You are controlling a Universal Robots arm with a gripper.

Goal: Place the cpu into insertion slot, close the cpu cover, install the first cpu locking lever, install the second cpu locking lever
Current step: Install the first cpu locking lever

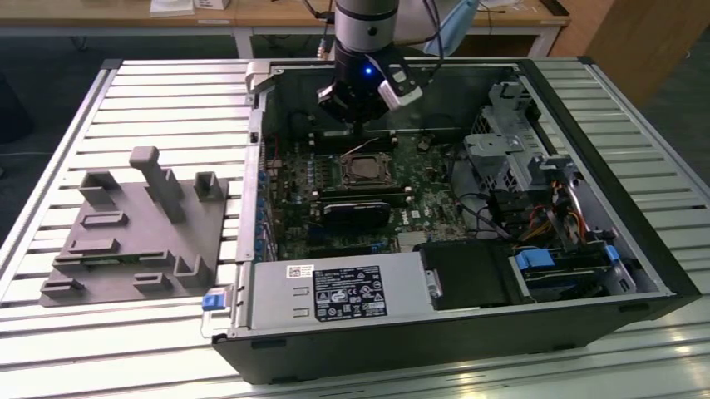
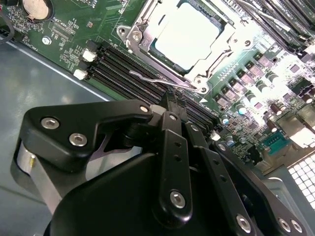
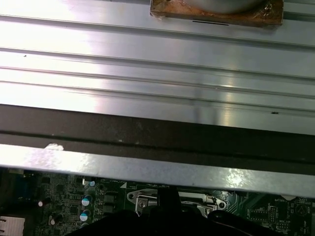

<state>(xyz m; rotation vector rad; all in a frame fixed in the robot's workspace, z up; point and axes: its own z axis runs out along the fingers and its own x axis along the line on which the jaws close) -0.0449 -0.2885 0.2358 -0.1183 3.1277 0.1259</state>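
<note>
Tool [image 2: 170,100] of yours hangs with its fingers drawn together, tip just beside a thin wire lever [image 2: 153,77] at the socket's edge. You see the cpu [image 2: 184,34] seated in the socket and the cpu cover [image 2: 139,43] lying closed around it. All of this sits inside the open computer case [image 1: 444,353] on the slatted worktop [image 1: 145,91].

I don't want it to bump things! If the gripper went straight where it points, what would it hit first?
Probably the thin wire locking lever beside the cpu cover, just ahead of the gripper. Depth is hard to judge, so it might land on the green board next to it instead.
</note>
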